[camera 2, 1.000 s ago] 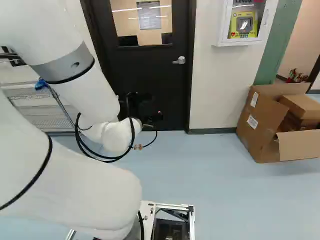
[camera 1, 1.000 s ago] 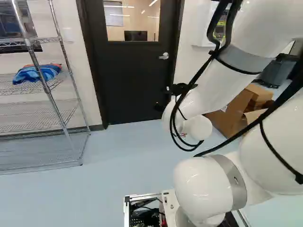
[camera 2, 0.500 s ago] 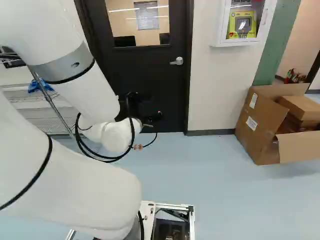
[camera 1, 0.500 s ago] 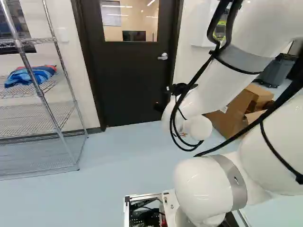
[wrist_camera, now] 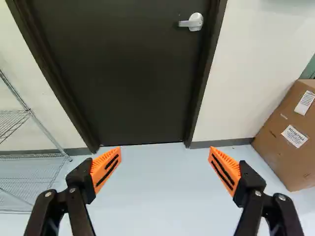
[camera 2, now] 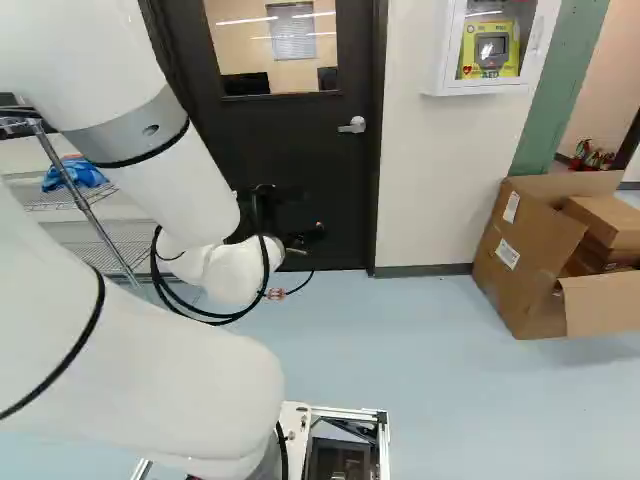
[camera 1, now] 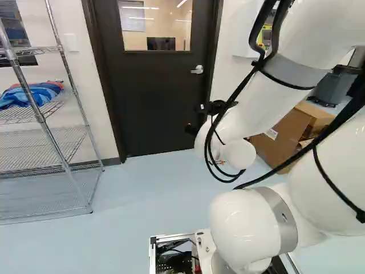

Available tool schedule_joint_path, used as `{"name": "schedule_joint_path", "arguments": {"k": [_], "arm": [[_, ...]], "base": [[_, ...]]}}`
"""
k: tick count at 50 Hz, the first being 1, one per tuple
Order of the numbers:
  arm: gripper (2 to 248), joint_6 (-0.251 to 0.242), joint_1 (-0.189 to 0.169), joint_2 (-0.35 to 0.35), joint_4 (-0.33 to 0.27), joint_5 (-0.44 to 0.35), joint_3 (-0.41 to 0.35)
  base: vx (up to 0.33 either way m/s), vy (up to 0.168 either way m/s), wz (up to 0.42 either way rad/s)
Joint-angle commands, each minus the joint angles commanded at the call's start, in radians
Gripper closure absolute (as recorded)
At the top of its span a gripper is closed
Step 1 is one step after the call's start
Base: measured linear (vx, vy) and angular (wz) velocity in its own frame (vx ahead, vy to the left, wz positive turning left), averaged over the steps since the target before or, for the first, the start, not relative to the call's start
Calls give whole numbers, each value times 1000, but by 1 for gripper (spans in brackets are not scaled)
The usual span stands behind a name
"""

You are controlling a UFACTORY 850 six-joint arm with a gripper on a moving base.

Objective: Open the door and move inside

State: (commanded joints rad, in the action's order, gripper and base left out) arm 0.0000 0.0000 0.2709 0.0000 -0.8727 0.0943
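The black gripper [camera 1: 197,120] hangs in front of the dark door in the left base view, partly hidden behind the white arm. Seen from the wrist, the gripper [wrist_camera: 165,150] stands open, its orange pads wide apart with nothing between them. Ahead of it the dark door [wrist_camera: 128,73] is closed in its frame. A silver lever handle [wrist_camera: 193,22] sits on the door near the frame, farther ahead than the fingertips and not touched; it also shows as the handle [camera 2: 353,125] in the right base view, above the gripper. The door's window [camera 2: 275,45] shows a room behind.
A wire shelf [camera 1: 60,162] with blue cloth [camera 1: 28,94] stands left of the door. To the door's right are a white wall cabinet [camera 2: 488,45] with a yellow device and an open cardboard box [camera 2: 530,250] on the floor. Pale blue floor lies before the door.
The base has moved a little toward the door: shelf, door and box have shifted in the base views, with the shelf nearer at the left. The arm holds its pose; the door remains closed.
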Motion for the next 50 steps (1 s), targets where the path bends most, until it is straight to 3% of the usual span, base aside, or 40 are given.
{"name": "schedule_joint_path", "arguments": {"k": [50], "arm": [[3,0,0,0,0,0,0]], "base": [[131,10,35]]}}
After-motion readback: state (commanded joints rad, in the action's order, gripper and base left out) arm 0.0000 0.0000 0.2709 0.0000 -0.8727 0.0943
